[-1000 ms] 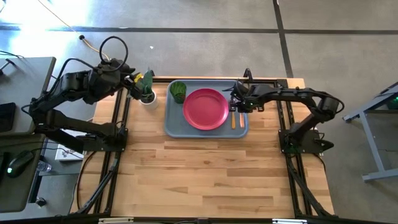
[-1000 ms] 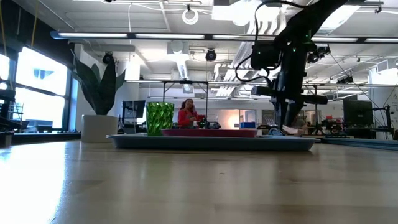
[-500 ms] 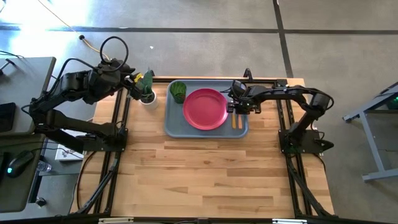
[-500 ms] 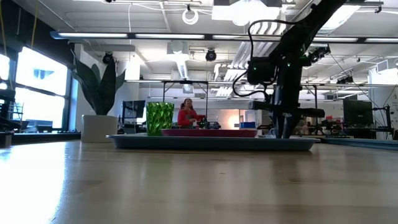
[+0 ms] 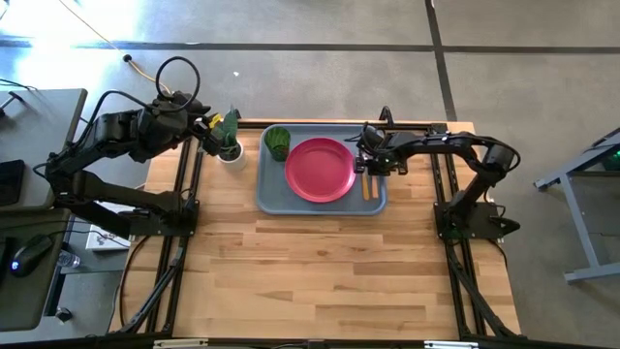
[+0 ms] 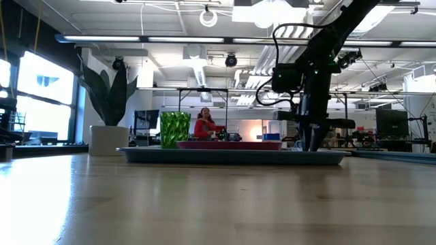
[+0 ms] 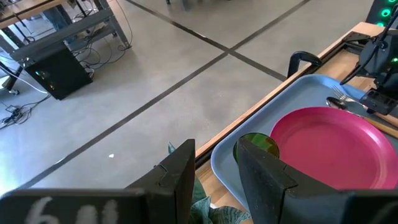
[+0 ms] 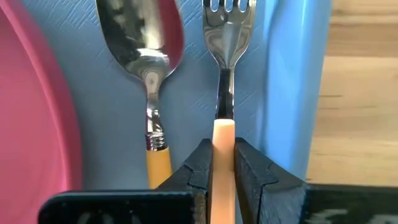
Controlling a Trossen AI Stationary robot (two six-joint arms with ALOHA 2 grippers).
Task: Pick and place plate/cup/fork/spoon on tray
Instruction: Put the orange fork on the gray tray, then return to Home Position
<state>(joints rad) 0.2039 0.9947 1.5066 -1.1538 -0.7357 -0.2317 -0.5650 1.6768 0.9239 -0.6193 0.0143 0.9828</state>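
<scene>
The light blue-grey tray [image 5: 271, 189] lies at the table's far middle. The pink-red plate [image 5: 320, 170] rests flat in it, and the dark green cup [image 5: 278, 142] stands at its far left corner. The spoon [image 8: 148, 68] and the fork [image 8: 226, 37] lie side by side between the plate and the tray's right rim. My right gripper [image 5: 370, 167] is low over the tray and shut on the fork; it also shows in the low view [image 6: 310, 144]. My left gripper [image 5: 215, 134] is open and empty beside a potted plant. My right gripper pinches the fork's orange handle [image 8: 223, 134] between its two fingers [image 8: 200, 165], close to where the handle meets the metal neck. The fingers come from above, one on each long side of the handle. The fork lies along the tray floor beside the right rim, tines toward the far edge.
A leafy plant in a white pot [image 5: 230, 150] stands just left of the tray, under my left gripper. The tray's raised right rim [image 8: 289, 93] runs close beside the fork. Bare wooden table [image 5: 320, 271] fills the near half.
My right gripper has come down onto the tray with the fork and shifted slightly toward the plate. The fork now lies on the tray floor next to the spoon.
</scene>
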